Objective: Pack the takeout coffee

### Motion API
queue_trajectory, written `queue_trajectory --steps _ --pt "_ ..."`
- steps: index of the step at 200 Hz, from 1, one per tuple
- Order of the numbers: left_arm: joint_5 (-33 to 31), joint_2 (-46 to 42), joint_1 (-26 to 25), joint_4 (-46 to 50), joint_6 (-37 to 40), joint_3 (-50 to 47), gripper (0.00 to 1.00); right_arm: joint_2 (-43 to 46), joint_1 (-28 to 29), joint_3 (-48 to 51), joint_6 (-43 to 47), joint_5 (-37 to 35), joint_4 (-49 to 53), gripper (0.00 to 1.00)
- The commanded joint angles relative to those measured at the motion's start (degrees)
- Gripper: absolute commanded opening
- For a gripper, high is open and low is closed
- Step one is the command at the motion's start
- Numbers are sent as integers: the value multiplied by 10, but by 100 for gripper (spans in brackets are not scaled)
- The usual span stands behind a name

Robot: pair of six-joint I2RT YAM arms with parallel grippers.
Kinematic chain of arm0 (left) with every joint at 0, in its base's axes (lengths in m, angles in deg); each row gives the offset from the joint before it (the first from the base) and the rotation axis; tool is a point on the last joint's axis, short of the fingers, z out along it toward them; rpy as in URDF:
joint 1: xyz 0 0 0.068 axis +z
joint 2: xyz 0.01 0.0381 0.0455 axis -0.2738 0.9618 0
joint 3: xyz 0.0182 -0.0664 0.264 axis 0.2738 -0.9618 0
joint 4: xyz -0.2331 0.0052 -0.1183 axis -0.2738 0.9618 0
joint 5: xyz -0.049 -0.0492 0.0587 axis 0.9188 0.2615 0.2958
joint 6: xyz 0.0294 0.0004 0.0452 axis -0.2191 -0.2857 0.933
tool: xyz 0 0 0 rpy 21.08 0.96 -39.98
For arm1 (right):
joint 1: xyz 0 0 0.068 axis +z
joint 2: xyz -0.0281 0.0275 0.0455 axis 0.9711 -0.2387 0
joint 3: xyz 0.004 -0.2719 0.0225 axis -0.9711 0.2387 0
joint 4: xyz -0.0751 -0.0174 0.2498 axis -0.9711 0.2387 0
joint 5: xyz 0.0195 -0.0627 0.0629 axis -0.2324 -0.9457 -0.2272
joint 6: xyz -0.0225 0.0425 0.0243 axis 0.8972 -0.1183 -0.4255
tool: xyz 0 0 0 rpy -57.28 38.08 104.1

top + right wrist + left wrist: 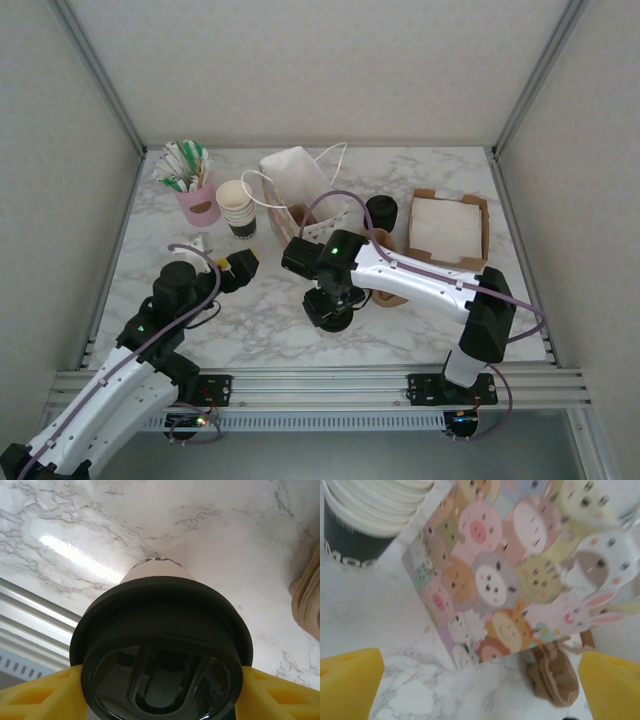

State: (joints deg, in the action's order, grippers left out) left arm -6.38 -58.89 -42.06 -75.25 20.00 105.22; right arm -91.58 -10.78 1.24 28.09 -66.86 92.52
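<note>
Now my right hand (160, 692) is clenched on the small round black-lidded coffee cup (160, 605); my left hand (480, 682) hangs released.

Black-lidded takeout coffee (161, 630), cartoon-animal bag (510, 575)

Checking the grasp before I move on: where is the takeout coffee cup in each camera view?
Right wrist: takeout coffee cup at centre, lid toward the camera, between the yellow right fingers.
Top external: lower centre, largely hidden beneath those fingers.
Left wrist: aimed at the animal-print bag and paper cup stack instead.
Shared landmark: marble tabletop in all three; the near-edge rail also links top external and right wrist.
</note>
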Motion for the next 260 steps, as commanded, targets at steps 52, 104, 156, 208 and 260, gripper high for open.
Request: queue_trajectory --steps 52,104,156,208,260 --pt "-93 168 -3 24 60 265 98 59 -8 -106 9 15 88 68" --pt "-106 337 18 47 122 484 82 75 -41 -208 47 21 115 67" --pt "-39 474 94 26 155 623 69 62 -67 -334 87 5 129 67" --pt "38 601 163 6 167 702 66 16 -97 -466 123 -2 135 66" --pt "71 758 182 23 199 807 55 -41 -146 -543 148 17 109 65"
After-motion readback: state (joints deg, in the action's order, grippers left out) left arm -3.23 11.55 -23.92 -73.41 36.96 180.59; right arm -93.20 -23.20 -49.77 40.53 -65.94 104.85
